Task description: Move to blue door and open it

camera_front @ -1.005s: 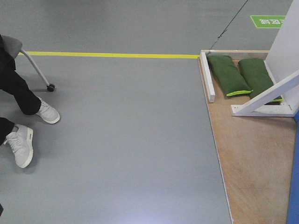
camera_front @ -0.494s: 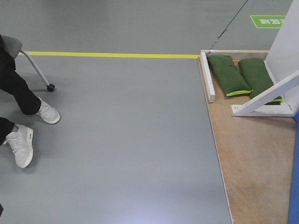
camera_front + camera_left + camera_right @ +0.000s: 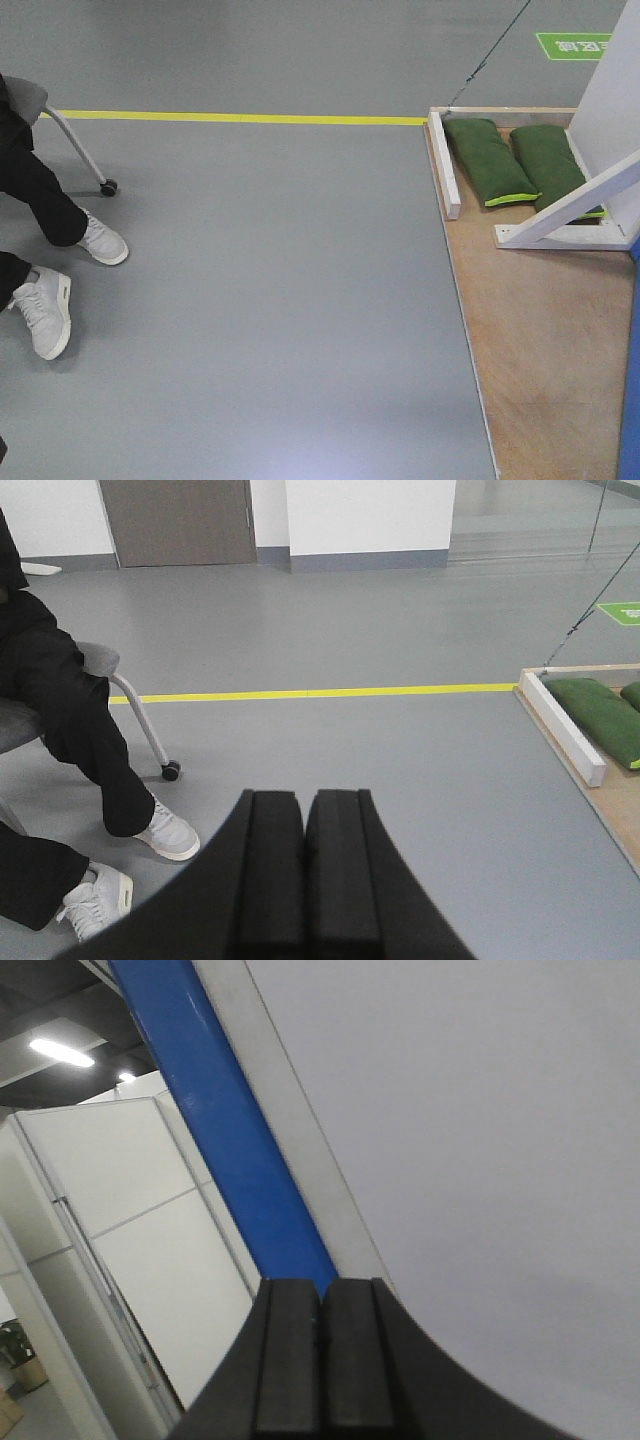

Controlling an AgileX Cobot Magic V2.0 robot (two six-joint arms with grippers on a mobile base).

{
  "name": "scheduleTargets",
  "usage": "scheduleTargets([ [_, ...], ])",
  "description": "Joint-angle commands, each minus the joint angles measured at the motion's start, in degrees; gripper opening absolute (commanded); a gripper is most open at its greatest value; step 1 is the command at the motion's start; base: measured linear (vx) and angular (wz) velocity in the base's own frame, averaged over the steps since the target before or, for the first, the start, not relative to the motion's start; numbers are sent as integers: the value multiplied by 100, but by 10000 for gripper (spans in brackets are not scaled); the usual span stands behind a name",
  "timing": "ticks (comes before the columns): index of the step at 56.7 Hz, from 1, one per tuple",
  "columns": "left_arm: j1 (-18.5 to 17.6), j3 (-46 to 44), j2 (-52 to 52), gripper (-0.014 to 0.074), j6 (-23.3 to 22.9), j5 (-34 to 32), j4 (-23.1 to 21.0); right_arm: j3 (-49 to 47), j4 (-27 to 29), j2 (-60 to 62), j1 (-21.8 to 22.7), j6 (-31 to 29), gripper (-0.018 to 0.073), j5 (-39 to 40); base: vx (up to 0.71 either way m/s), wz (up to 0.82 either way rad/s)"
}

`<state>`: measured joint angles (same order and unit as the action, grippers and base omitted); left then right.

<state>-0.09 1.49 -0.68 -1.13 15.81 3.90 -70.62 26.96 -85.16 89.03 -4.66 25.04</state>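
Observation:
A narrow strip of the blue door [image 3: 225, 1130] runs diagonally through the right wrist view, next to a pale grey-white panel [image 3: 480, 1140]. The door's handle and lock are out of view. In the front view only a thin blue sliver [image 3: 632, 400] shows at the lower right edge. My right gripper [image 3: 322, 1285] is shut and empty, its tips in line with the blue strip. My left gripper [image 3: 304, 798] is shut and empty, pointing out over the grey floor.
A wooden platform [image 3: 540, 340] lies at right with two green sandbags [image 3: 487, 160] and white diagonal braces [image 3: 575, 205]. A seated person's legs and white sneakers [image 3: 45, 310] and a chair caster [image 3: 108, 187] are at left. A yellow floor line [image 3: 240, 118] crosses ahead.

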Motion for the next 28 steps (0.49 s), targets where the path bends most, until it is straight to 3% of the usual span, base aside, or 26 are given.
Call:
scheduleTargets([
  [1,-36,-149,-74,73,-39,-486,-16,-196,-86,219,-182,139,12,400,0,0],
  [15,-36,-149,-74,73,-39,-486,-16,-196,-104,219,-720,1032,12,406,0,0],
  [28,-36,-149,-74,73,-39,-486,-16,-196,-160,287,-906,1061,12,401,0,0],
])
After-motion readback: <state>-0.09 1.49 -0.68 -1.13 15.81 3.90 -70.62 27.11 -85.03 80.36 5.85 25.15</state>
